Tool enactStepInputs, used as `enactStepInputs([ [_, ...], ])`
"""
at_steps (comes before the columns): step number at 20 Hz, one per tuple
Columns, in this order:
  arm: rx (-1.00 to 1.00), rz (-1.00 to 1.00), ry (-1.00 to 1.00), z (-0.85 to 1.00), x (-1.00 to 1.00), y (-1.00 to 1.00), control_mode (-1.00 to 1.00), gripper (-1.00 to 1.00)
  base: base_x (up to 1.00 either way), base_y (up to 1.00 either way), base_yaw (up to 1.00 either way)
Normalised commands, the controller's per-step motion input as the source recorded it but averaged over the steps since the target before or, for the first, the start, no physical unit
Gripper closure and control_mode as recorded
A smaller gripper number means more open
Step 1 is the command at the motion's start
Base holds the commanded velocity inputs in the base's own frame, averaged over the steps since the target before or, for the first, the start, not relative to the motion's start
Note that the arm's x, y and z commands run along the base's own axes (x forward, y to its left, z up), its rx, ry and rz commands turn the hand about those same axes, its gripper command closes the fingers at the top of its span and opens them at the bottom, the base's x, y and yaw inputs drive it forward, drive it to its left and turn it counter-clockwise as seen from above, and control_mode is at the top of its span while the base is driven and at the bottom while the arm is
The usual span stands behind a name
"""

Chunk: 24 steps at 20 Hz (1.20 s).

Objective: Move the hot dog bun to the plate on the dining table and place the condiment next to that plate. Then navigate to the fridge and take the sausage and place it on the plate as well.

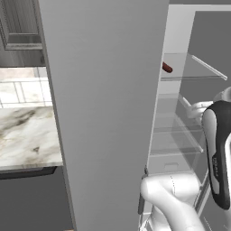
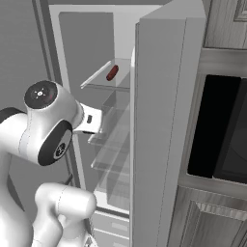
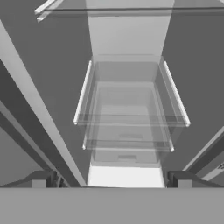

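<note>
The two-finger gripper (image 3: 111, 183) is facing the open pale grey fridge (image 2: 159, 120) with jaws spread wide, empty, ready for the small reddish-brown sausage (image 2: 112, 73) lying upper left on a clear glass shelf (image 2: 103, 79)

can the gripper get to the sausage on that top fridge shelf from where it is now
Probably yes. The fridge doors stand open, and the sausage lies alone on the upper glass shelf with nothing in front of it. The open gripper points at the lower shelves, so the arm would have to rise first.
</note>
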Motion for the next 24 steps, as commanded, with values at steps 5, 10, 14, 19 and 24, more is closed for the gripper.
enactStepInputs([
  [5,-0.05,-0.04,-0.01,0.45,0.18,-0.11,-1.0,-1.0,0.0,0.0,0.0],
  [10,0.04,0.01,-0.04,0.38,0.18,-0.34,-1.0,-1.0,0.0,0.0,0.0],
  [14,0.0,0.0,0.0,0.37,0.36,-0.01,-1.0,-1.0,0.0,0.0,0.0],
  [19,0.0,-0.03,0.0,0.27,0.42,0.01,-1.0,-1.0,0.0,0.0,0.0],
  [24,0.0,0.0,0.0,0.08,0.45,0.05,-1.0,-1.0,0.0,0.0,0.0],
])
